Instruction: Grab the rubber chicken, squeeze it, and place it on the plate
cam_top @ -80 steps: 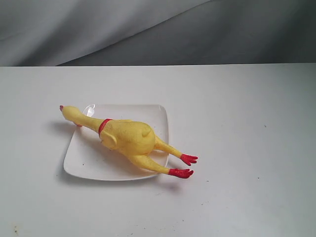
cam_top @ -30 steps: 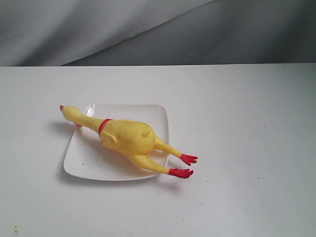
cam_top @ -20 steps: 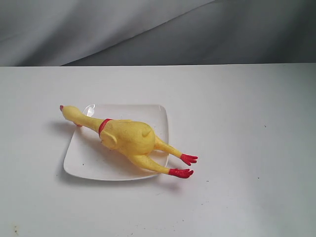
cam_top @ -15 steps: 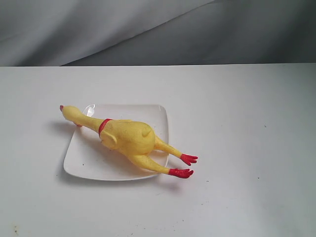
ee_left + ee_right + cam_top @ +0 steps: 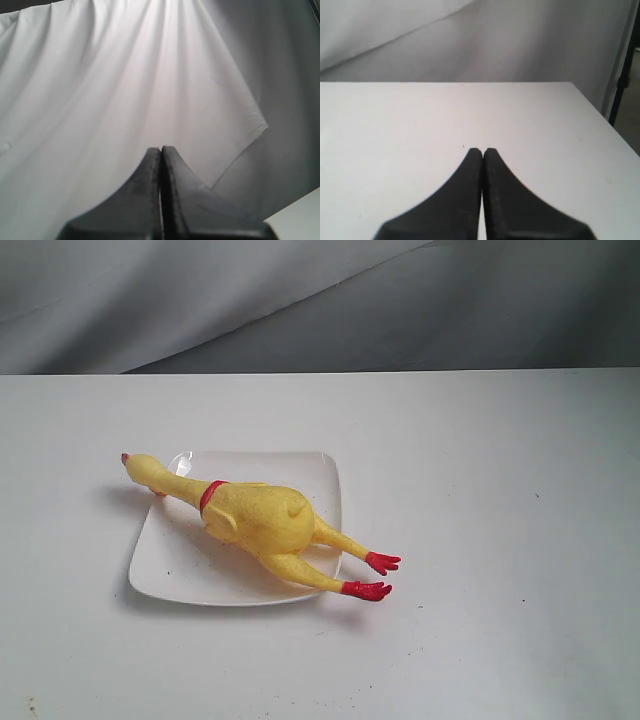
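The yellow rubber chicken (image 5: pixel 262 520) lies across the white square plate (image 5: pixel 175 572) in the exterior view. Its head overhangs the plate's far left corner and its red feet (image 5: pixel 374 576) rest on the table past the right rim. No arm or gripper shows in the exterior view. In the left wrist view my left gripper (image 5: pixel 161 149) is shut with nothing between its fingers, facing a grey cloth. In the right wrist view my right gripper (image 5: pixel 482 150) is likewise shut and empty above the white table. Neither wrist view shows the chicken or the plate.
The white table (image 5: pixel 480 490) stretches around the plate, with its far edge against a draped grey backdrop (image 5: pixel 300 300). In the right wrist view the table's corner (image 5: pixel 580 95) and a dark stand (image 5: pixel 622 70) beyond it are visible.
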Robot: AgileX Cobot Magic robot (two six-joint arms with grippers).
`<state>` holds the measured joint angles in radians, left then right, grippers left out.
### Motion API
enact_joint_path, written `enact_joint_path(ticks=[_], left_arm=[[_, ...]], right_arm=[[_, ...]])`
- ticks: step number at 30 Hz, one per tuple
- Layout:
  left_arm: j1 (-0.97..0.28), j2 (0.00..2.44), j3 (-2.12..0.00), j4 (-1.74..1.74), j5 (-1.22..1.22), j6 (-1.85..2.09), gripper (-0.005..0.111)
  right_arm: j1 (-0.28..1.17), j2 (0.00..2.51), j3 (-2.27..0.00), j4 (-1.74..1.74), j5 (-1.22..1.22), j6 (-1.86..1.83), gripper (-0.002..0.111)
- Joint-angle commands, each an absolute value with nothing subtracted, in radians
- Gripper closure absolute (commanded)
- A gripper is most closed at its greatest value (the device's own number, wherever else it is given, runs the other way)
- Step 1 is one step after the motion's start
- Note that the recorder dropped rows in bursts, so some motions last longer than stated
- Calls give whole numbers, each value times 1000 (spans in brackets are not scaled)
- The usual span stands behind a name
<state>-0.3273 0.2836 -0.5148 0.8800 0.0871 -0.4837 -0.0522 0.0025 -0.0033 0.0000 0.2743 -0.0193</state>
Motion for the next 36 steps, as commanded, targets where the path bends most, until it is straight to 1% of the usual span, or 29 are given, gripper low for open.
enact_joint_path(ticks=[1, 27, 30, 36], left_arm=[[-332, 279, -515, 870, 95, -497, 107], [-327, 279, -515, 869, 95, -497, 107], [-267, 253, -515, 869, 95, -497, 107], [-48, 149, -515, 869, 95, -497, 107]], right_arm=[[-60, 0, 0, 11, 341, -22, 108], [-60, 0, 0, 11, 341, -22, 108], [-60, 0, 0, 11, 341, -22, 108], [-60, 0, 0, 11, 341, -22, 108]])
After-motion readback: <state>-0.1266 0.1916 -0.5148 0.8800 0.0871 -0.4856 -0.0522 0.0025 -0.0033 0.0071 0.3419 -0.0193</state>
